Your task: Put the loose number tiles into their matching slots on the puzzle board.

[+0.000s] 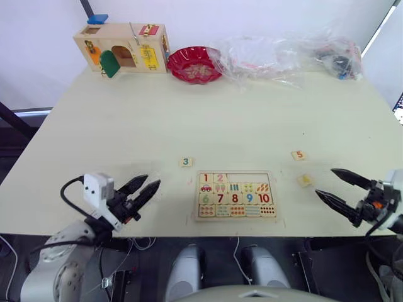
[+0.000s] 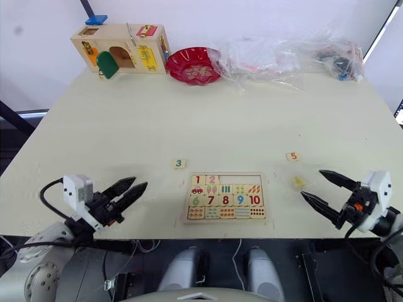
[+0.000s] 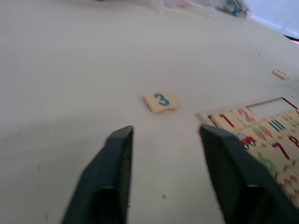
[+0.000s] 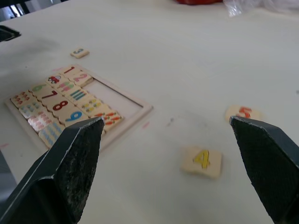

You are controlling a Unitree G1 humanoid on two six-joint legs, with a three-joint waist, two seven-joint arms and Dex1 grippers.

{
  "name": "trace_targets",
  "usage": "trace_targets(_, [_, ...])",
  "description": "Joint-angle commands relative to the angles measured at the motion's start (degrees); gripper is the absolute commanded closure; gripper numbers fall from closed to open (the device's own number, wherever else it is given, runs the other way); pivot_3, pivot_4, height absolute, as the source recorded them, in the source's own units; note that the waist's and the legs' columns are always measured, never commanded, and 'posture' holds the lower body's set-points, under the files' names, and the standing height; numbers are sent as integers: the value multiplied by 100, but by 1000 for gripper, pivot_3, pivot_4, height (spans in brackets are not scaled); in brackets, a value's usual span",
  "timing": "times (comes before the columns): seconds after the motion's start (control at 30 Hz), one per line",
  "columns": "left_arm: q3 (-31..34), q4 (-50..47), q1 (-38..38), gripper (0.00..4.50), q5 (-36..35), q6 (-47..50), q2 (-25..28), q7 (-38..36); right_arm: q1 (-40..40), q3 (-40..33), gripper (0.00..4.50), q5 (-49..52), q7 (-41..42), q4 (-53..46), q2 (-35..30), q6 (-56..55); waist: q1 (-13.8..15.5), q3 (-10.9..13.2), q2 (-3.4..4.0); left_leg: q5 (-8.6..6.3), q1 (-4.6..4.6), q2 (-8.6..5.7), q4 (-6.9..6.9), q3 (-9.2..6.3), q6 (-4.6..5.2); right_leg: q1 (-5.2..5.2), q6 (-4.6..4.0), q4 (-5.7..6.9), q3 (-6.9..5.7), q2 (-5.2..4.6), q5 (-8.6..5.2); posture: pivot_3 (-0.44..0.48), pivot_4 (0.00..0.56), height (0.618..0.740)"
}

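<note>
Jaws of both grippers stand apart and hold nothing. The left gripper (image 1: 142,189) hovers low over the near left part of the desk (image 1: 208,119), well to the left of the puzzle board (image 1: 236,195); the right gripper (image 1: 332,185) hovers near the desk's right front edge, to the right of the board. The puzzle board lies flat near the front edge, between the two grippers. In its top row, tiles 1 and 2 fill the two leftmost places, and the remaining matching slots (image 4: 114,95) form one bare recessed strip. Lower rows show pictures, the numbers 6 to 10, and dot patterns. Three loose number tiles rest on the desk: the tile 3 (image 1: 186,162) just beyond the board's far left corner, the tile 5 (image 1: 299,155) beyond and right of the board, and the tile 4 (image 4: 202,160) between the board and the right gripper. At the far edge stand a wooden latch box (image 1: 123,48), a red bowl (image 1: 194,64) and clear plastic bags (image 1: 283,56).
</note>
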Motion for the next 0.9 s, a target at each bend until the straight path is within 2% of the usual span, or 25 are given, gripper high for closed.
trace_targets(0.03, [243, -42, 307, 55, -144, -363, 126, -284, 243, -387, 0, 127, 233, -18, -22, -88, 1, 0, 0, -2, 0, 1, -3, 0, -3, -6, 8, -5, 0, -8, -5, 0, 150, 740])
trace_targets(0.27, [336, 320, 705, 55, -59, -794, 315, -591, 707, -646, 0, -67, 488, 265, 68, -394, 0, -2, -1, -16, -3, 10, -24, 3, -27, -14, 7, -27, -2, -26, -6, 0, 150, 740])
trace_targets(0.37, [295, 359, 736, 55, -51, -885, 371, -623, 779, -676, 0, -89, 558, 340, 103, -505, 0, -2, 0, -16, -8, 12, -28, 3, -27, -18, 2, -35, -4, -26, -4, 0, 150, 740])
trace_targets(0.53, [153, 441, 532, 55, -51, -841, 780, -887, 737, -590, 0, 3, 752, 149, 112, -597, -2, -2, 1, -17, -8, 15, -29, 4, -28, -19, 5, -38, -6, -30, -6, 0, 150, 740])
trace_targets(0.67, [-13, 445, 39, 55, -240, -541, 1553, -1385, 796, -440, 0, 342, 1066, -346, -8, -304, 9, -3, 3, -18, -8, 19, -33, 4, -28, -21, 2, -38, -13, -34, -4, 0, 150, 740])
trace_targets(0.8, [-349, 1039, -992, 55, -327, -367, 2419, -2159, 847, -323, 0, 594, 1182, -978, -133, -80, 24, -1, 12, -17, -7, 25, -36, 4, -28, -22, -11, -39, -31, -33, 3, 0, 150, 740])
trace_targets(0.9, [-848, 1591, -1906, 55, -258, -262, 2889, -2745, 715, -372, 0, 832, 1072, -1345, -338, 212, 14, -1, 12, -18, -7, 22, -36, 17, -28, -22, -13, -41, -80, -47, 5, 0, 150, 740])
